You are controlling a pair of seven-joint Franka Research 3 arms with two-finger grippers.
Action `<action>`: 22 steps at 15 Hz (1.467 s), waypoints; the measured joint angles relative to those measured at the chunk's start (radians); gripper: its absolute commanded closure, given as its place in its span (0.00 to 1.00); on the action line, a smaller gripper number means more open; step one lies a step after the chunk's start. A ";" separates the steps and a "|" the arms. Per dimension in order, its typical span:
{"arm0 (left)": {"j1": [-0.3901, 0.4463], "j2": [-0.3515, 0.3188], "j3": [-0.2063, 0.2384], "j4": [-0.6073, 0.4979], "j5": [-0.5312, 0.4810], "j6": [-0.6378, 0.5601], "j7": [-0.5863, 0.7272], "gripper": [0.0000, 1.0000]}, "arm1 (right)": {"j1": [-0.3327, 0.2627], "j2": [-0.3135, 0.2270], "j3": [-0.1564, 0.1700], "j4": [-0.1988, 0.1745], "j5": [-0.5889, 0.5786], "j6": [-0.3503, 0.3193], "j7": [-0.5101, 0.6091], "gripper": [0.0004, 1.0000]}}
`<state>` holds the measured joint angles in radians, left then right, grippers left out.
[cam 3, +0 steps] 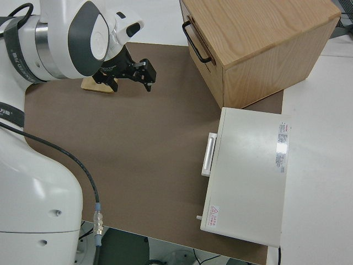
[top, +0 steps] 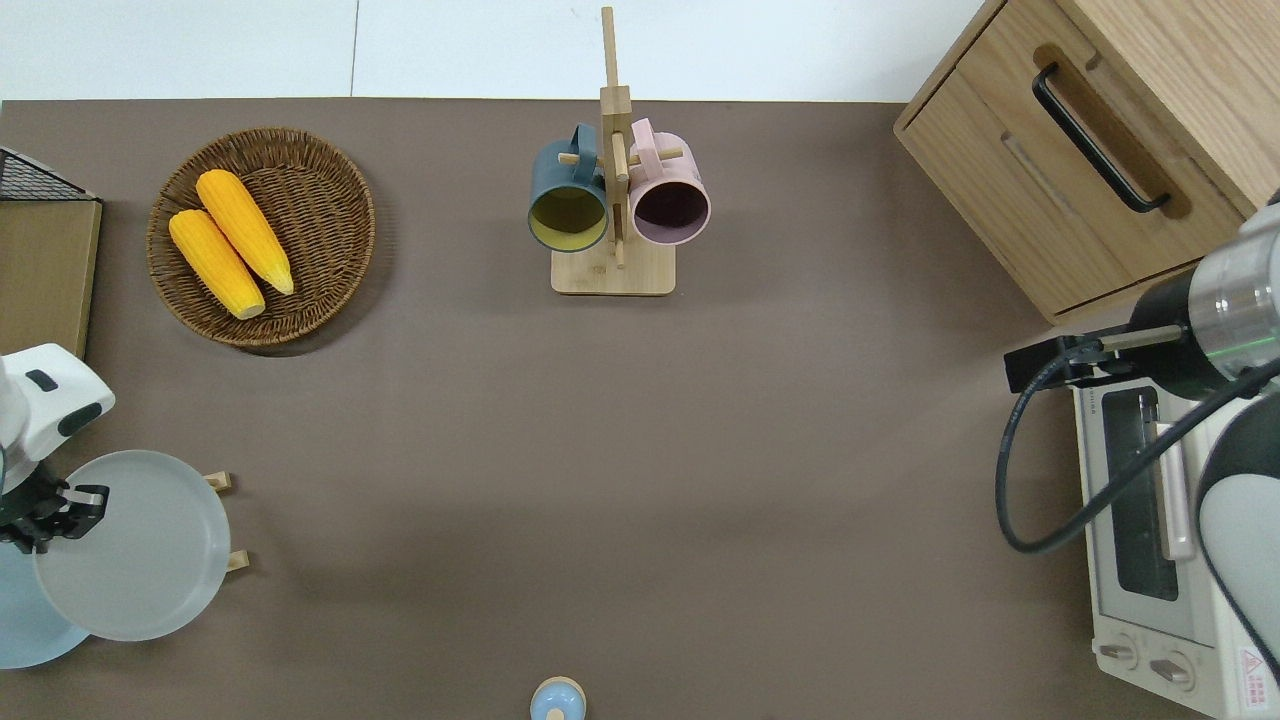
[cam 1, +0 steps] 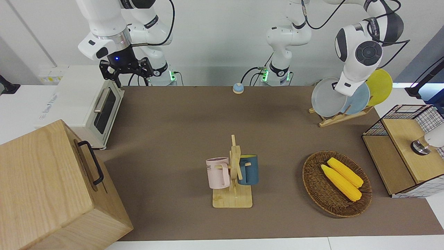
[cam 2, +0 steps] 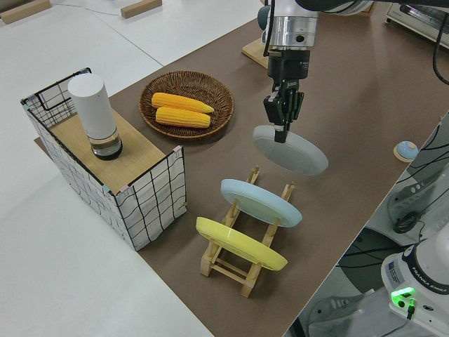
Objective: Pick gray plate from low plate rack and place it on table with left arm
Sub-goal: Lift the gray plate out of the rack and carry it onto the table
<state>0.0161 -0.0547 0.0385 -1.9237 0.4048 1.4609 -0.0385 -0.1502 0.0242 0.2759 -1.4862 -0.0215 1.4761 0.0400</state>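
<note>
My left gripper is shut on the rim of the gray plate and holds it tilted in the air, just above the low plate rack. The plate also shows in the front view and the overhead view, where it is over the rack's end pegs. The light blue plate and the yellow plate lean in the rack. The rack stands on the brown table at the left arm's end. My right gripper is open and parked.
A wicker basket with two corn cobs and a wire-sided shelf lie farther from the robots than the rack. A mug stand is mid-table. A toaster oven and wooden cabinet fill the right arm's end.
</note>
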 measured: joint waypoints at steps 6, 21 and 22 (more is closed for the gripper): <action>0.002 0.000 0.012 0.001 -0.373 0.091 0.000 1.00 | 0.000 0.000 0.000 0.000 0.000 0.000 0.000 0.02; 0.004 -0.140 -0.064 -0.427 -0.586 0.652 -0.038 1.00 | 0.000 0.000 0.000 0.000 0.000 0.000 0.000 0.02; 0.004 -0.153 -0.065 -0.450 -0.586 0.655 -0.030 1.00 | 0.000 0.000 0.000 0.000 0.000 0.000 0.000 0.02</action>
<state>0.0198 -0.2078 -0.0264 -2.3735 -0.1808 2.1159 -0.0687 -0.1502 0.0242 0.2759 -1.4862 -0.0215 1.4761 0.0400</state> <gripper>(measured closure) 0.947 0.013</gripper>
